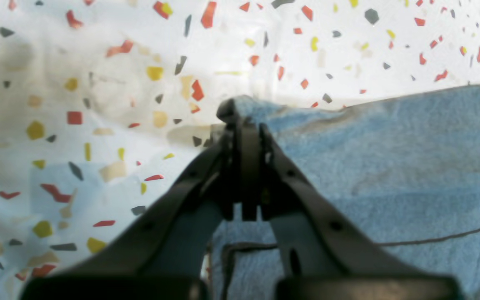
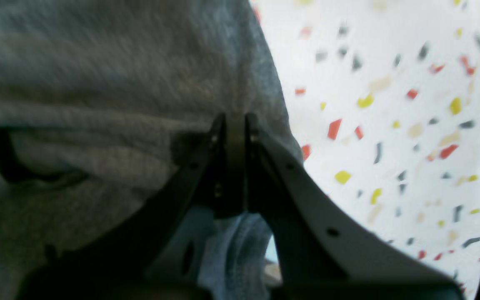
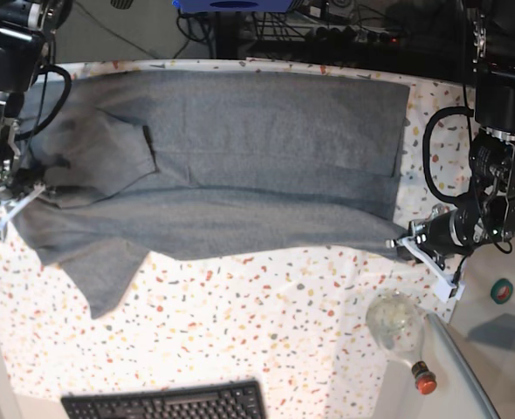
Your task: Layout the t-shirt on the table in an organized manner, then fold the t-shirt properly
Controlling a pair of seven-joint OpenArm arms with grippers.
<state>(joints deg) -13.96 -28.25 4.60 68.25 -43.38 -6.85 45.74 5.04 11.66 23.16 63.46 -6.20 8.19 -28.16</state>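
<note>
Garment: plain heather-grey knit t-shirt [image 3: 240, 166] is spread lengthwise across the speckled white worktop [image 3: 266, 323], between both pincers.
Left pincer [image 1: 246, 121]: clamped on the hem corner.
Right pincer [image 2: 235, 121]: clamped on the shoulder-end fabric.

Grey t-shirt [image 3: 240, 166] spread across speckled table [image 3: 266, 323].

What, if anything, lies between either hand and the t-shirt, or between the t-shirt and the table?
Nothing visible. The left hand is shut on the t-shirt at a corner, the right hand on its opposite edge, and the garment already lies on the table.
</note>
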